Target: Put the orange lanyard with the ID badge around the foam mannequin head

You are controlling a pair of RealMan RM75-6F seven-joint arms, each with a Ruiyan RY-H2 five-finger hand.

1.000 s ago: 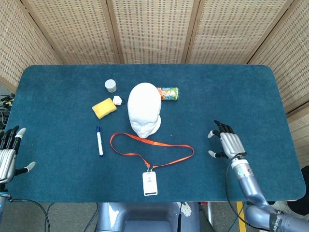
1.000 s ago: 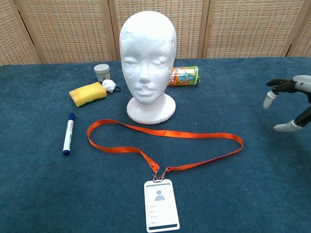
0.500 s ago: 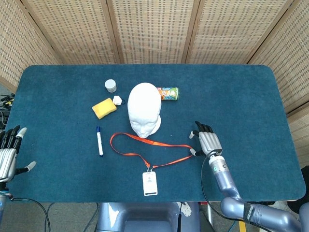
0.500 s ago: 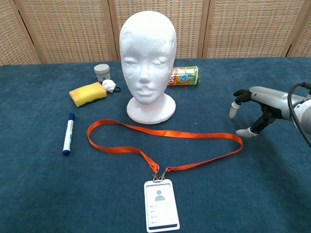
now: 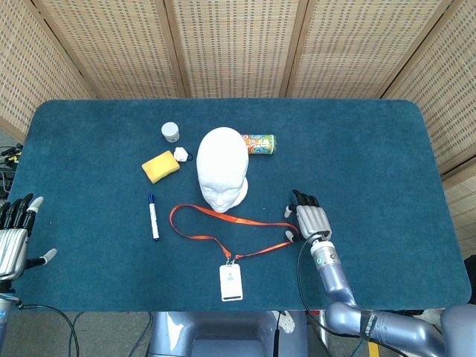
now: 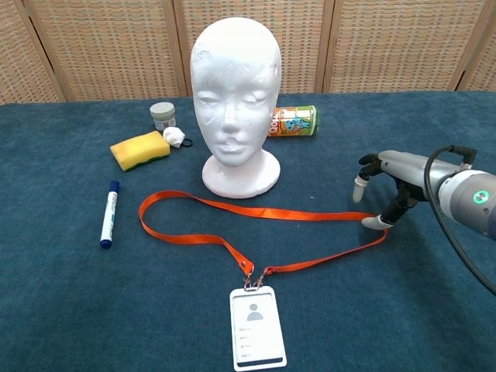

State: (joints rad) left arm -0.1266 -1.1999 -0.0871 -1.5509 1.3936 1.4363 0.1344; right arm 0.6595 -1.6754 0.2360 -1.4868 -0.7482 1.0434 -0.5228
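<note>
Right hand [image 6: 385, 186] is hovering with fingers spread, holding nothing, its thumb tip just at the right end of the orange lanyard [image 6: 263, 213], which I'm seeing lying looped flat on the tabletop [image 6: 434, 310] before the foam mannequin head [image 6: 235, 101], ID badge [image 6: 256, 327] nearest me. Left hand [image 5: 13, 238] is idling spread at the tabletop's edge.

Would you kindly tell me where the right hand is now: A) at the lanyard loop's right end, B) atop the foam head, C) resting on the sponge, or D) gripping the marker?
A: the right hand is open by the right end of the lanyard, holding nothing.
</note>
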